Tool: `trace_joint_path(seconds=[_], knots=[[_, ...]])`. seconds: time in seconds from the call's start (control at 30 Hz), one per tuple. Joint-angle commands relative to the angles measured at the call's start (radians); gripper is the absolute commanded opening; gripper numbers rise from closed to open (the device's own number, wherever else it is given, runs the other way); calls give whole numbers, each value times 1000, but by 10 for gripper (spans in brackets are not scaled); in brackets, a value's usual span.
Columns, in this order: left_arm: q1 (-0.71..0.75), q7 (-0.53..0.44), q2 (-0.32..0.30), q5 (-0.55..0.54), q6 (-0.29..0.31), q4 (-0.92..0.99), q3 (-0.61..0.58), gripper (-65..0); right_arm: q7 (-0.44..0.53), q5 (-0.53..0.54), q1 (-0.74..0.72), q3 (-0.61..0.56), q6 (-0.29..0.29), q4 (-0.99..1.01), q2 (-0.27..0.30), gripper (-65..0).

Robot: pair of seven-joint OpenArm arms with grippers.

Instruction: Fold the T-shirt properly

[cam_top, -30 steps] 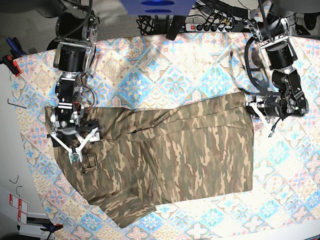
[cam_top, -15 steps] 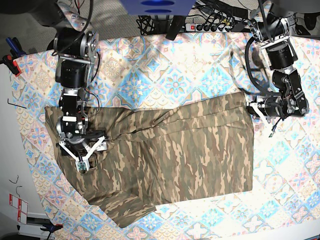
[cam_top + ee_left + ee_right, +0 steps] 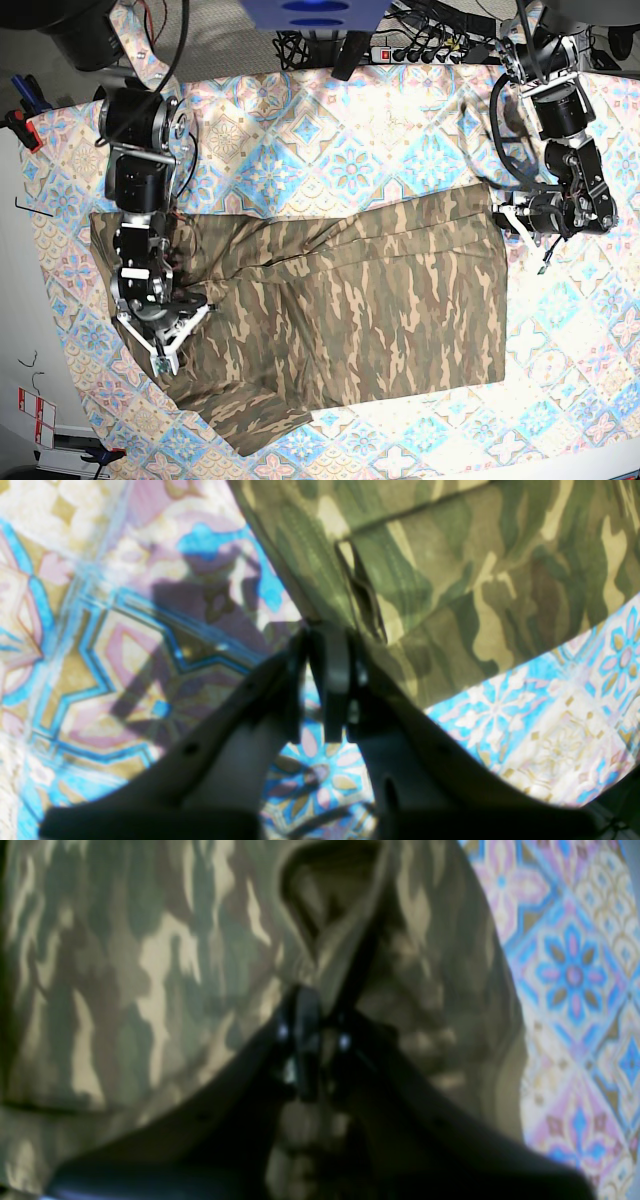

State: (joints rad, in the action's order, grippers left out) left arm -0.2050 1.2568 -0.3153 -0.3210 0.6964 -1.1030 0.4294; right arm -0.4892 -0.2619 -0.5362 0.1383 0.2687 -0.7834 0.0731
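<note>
Gripping a raised fold of the T-shirt (image 3: 340, 300), the right pincer (image 3: 312, 1040) has its jaws pressed together on camouflage cloth near the sleeve end. The shirt lies spread across the patterned tablecloth (image 3: 330, 150) on the worktop. At its far corner the left pincer (image 3: 325, 680) is pinched narrow on the cloth's edge, low over the tablecloth.

The T-shirt (image 3: 350, 300), a camouflage print of olive, brown and tan blotches, is lying spread wide across the desk, mostly flat. Long creases are running across its upper half. One short sleeve is jutting out at the near lower corner, and its far edge is lying straight along one side.
</note>
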Motion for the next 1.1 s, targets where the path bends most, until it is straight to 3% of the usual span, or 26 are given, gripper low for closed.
trace_joint_path(seconds=[0.0,0.23,0.5,0.67,0.8,0.87,0.97,1.07], knots=[[-20,-10,-15,-13,2,-15,3,-589,24,3,-49,-4,1,5,6,-601],[-20,-9,-14,-13,2,-15,3,-589,91,3,-150,-219,1,137,-46,-601],[-20,-6,20,-13,2,-15,3,-589,234,3,-206,-328,-4,252,-123,-579],[-20,-4,35,12,2,-15,3,-588,275,3,-207,-308,-7,252,-111,-349],[-20,-6,63,90,2,-15,3,-588,272,5,-223,-299,-7,249,-62,-133],[-20,-9,71,124,2,-15,3,-588,274,6,-223,-299,-7,241,-42,-55],[-20,-6,83,153,2,-15,3,-588,272,8,-220,-279,-7,216,-35,0],[-23,-4,83,150,2,-18,3,-588,228,5,-215,-144,-42,186,-35,0]])
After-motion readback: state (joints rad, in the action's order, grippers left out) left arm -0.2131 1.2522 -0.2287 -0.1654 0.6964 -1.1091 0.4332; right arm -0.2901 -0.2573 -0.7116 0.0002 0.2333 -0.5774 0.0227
